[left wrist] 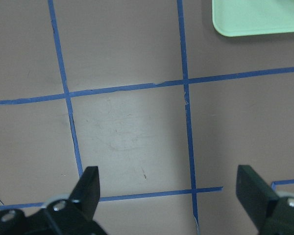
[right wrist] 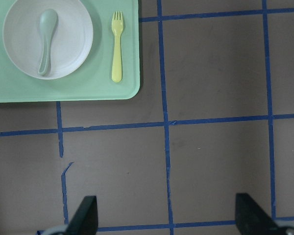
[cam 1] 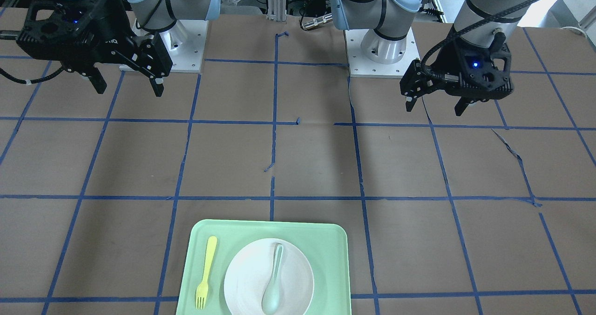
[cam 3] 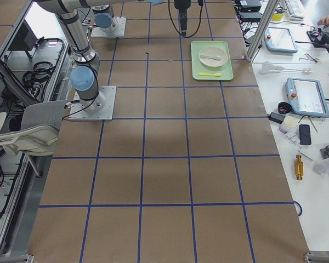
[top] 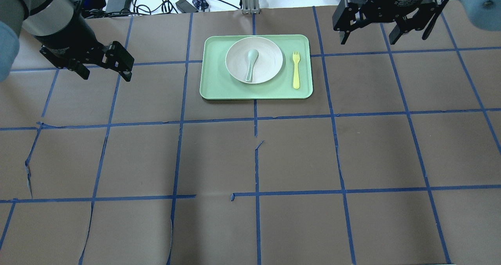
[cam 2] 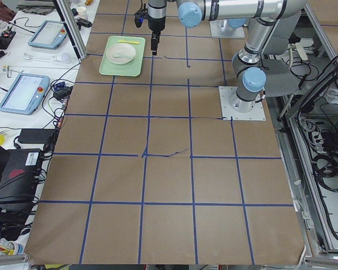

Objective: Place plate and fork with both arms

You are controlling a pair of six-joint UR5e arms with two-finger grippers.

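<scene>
The left gripper (top: pixel 105 75) and right gripper (top: pixel 368 42) hang open and empty at the overhead view's upper left and upper right. Upper centre, the tray (top: pixel 219 89) holds the plate (top: pixel 270 63), likely stiff and slick, best pinched at its rim. The fork (top: pixel 296 70) beside it looks light and flat: pinch its handle. A spoon (top: pixel 250 63) lies loose in the plate. The left wrist view catches only a tray corner.

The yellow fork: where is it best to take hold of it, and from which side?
Grip the fork at the middle of its handle, coming straight down from above, with the fingers closing across its narrow width. It lies flat on the tray, beside the plate and apart from it, so both long sides are free. The open right gripper is probably the nearer one.
</scene>
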